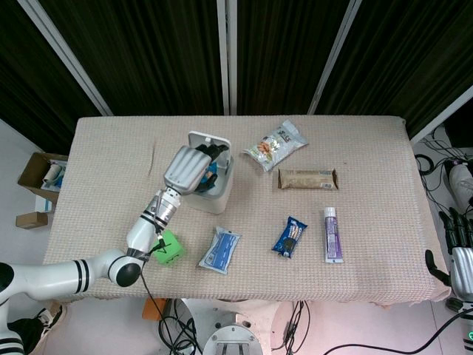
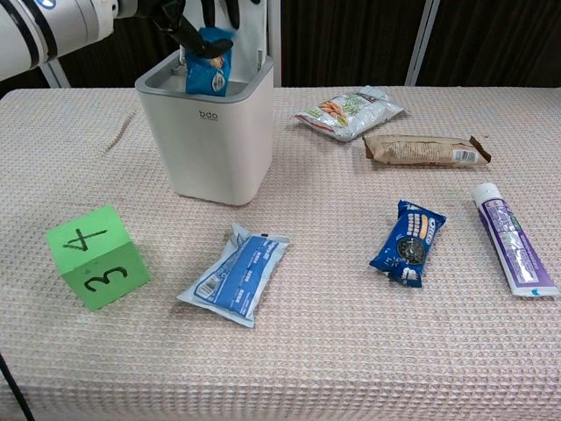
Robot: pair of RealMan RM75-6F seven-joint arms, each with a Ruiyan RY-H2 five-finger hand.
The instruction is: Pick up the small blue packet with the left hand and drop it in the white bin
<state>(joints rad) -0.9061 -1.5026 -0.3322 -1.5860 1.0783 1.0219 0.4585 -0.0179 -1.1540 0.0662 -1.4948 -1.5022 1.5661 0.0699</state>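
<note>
At the bottom of the chest view lie things the task leaves alone: a green cube (image 2: 96, 256) marked 3 and 4 at lower left, a pale blue-and-white pouch (image 2: 236, 273) just right of it, a dark blue cookie packet (image 2: 408, 242) right of centre, and a purple tube (image 2: 514, 238) near the right edge. Further back, at upper right of centre, sit a brown bar (image 2: 424, 149) and a snack bag (image 2: 348, 110). The white bin (image 2: 210, 132) stands in the upper left of that view with its lid up, and the small blue packet (image 2: 209, 71) hangs in its mouth, its lower end already below the rim and its top still pinched by the dark fingertips (image 2: 187, 33) of the left hand (image 1: 189, 168). In the head view this hand sits directly over the bin, left of centre, fingers curled down into the opening around the packet. So pickup and carry look finished; what seems left is only the release, letting the packet fall inside, then lifting the hand clear. The right hand (image 1: 461, 255) shows at the lower right edge of the head view, off the table (image 1: 369, 155), holding nothing, though its fingers are too small and cropped to tell how they lie.
</note>
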